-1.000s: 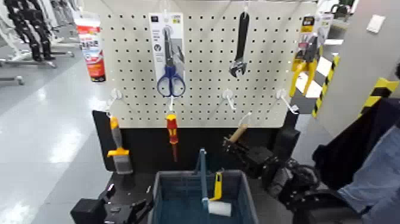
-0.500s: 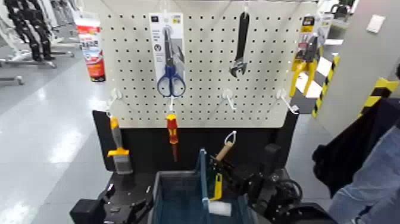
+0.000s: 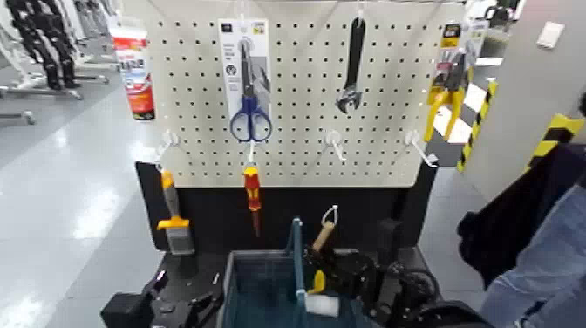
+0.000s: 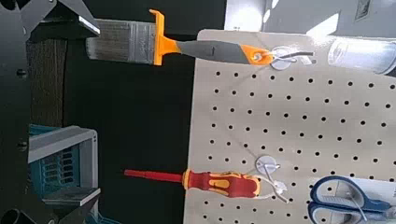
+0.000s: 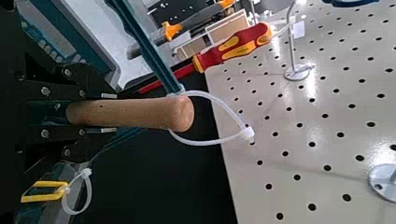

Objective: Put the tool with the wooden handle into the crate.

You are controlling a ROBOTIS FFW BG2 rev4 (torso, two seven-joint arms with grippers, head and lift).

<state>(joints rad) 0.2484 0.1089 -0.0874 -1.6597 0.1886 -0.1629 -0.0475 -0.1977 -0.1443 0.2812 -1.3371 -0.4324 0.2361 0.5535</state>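
The tool with the wooden handle (image 3: 324,234) stands nearly upright in my right gripper (image 3: 335,264), its pale loop (image 3: 330,214) on top and its dark head hidden in the jaws. The gripper holds it over the right half of the blue-grey crate (image 3: 234,281), just right of the crate's central handle bar (image 3: 296,251). In the right wrist view the wooden handle (image 5: 131,112) sticks out of the gripper (image 5: 51,114), with the loop (image 5: 224,126) at its end. My left gripper (image 3: 179,307) is parked low at the left, open and empty.
A yellow-handled white mini roller (image 3: 320,304) lies in the crate. On the pegboard (image 3: 296,131) hang a brush (image 3: 174,222), a red screwdriver (image 3: 252,194), scissors (image 3: 249,105), a wrench (image 3: 352,70) and yellow pliers (image 3: 446,87). A person's sleeve (image 3: 545,253) is at the right.
My right gripper has carried the wooden-handled tool left and down, from right of the crate to above its right half. The left arm has not moved.
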